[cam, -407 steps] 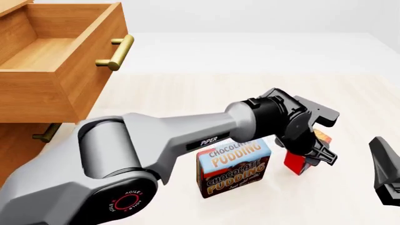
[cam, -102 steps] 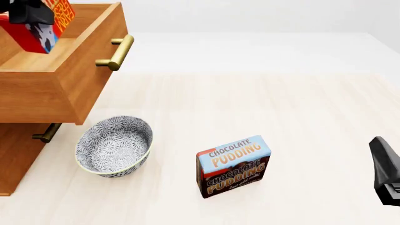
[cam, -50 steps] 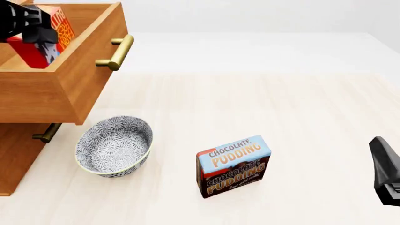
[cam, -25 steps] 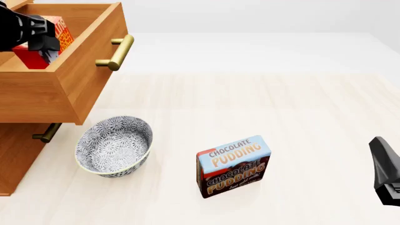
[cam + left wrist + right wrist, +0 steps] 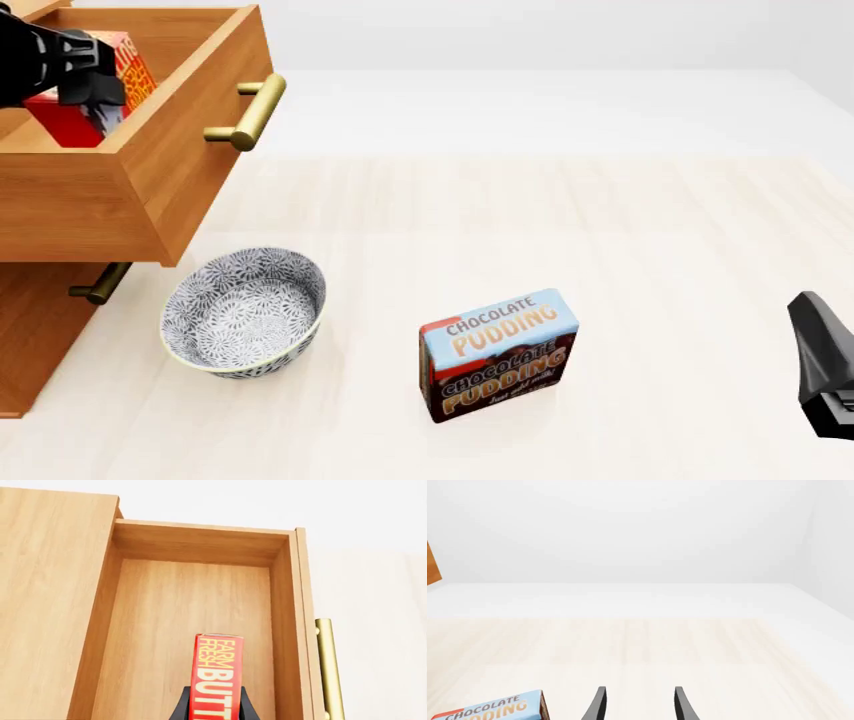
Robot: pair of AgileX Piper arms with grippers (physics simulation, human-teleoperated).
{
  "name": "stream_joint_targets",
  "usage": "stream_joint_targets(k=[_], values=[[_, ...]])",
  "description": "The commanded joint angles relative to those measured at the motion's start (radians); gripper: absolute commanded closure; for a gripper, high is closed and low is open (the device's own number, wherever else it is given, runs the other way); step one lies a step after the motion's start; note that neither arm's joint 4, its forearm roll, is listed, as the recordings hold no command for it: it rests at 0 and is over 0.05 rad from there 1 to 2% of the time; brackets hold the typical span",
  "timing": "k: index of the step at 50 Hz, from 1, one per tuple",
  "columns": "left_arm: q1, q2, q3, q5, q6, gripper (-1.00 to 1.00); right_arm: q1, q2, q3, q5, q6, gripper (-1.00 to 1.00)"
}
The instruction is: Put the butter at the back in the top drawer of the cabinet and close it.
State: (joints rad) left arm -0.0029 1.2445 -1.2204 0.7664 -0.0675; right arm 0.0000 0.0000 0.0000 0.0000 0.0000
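The cabinet (image 5: 34, 330) stands at the worktop's (image 5: 534, 230) left edge, and its top drawer (image 5: 147, 170) is pulled wide open, brass handle (image 5: 247, 112) facing the middle of the worktop. My left pincer (image 5: 80, 70) hangs over the open drawer, clenched on the butter (image 5: 100, 90); the box is lying flat between my fingers (image 5: 181, 707), above the drawer's floor, nearer the handle side than the cabinet side. Whether it touches the floor I cannot tell. My right pincer (image 5: 638, 705) waits at the worktop's right edge, fingers parted and grasping nothing. The patterned bowl (image 5: 244, 312) sits near the front left, just beside the cabinet. The chocolate pudding box (image 5: 499, 354) stands upright near the front edge's middle.
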Motion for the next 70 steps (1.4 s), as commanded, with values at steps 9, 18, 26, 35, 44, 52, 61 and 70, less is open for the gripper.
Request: stream_joint_targets(k=[9, 18, 26, 35, 44, 52, 61, 70], values=[[0.002, -0.014, -0.019, 0.0, 0.012, 1.0, 0.0, 0.0, 0.0, 0.0, 0.0, -1.0], [-0.017, -0.026, -0.031, 0.015, -0.005, -1.0, 0.0, 0.0, 0.0, 0.0, 0.0, -1.0], [-0.032, -0.056, -0.055, 0.033, -0.003, -1.0, 0.0, 0.0, 0.0, 0.0, 0.0, -1.0], [-0.121, -0.13, -0.173, 0.101, -0.006, -1.0, 0.0, 0.0, 0.0, 0.0, 0.0, -1.0], [-0.246, -0.181, -0.289, 0.15, -0.014, -1.0, 0.0, 0.0, 0.0, 0.0, 0.0, -1.0], [-0.334, -0.18, -0.338, 0.154, -0.023, -1.0, 0.0, 0.0, 0.0, 0.0, 0.0, -1.0], [-0.431, -0.157, -0.355, 0.112, -0.03, -1.0, 0.0, 0.0, 0.0, 0.0, 0.0, -1.0], [-0.509, -0.099, -0.319, 0.05, -0.058, -1.0, 0.0, 0.0, 0.0, 0.0, 0.0, -1.0]])
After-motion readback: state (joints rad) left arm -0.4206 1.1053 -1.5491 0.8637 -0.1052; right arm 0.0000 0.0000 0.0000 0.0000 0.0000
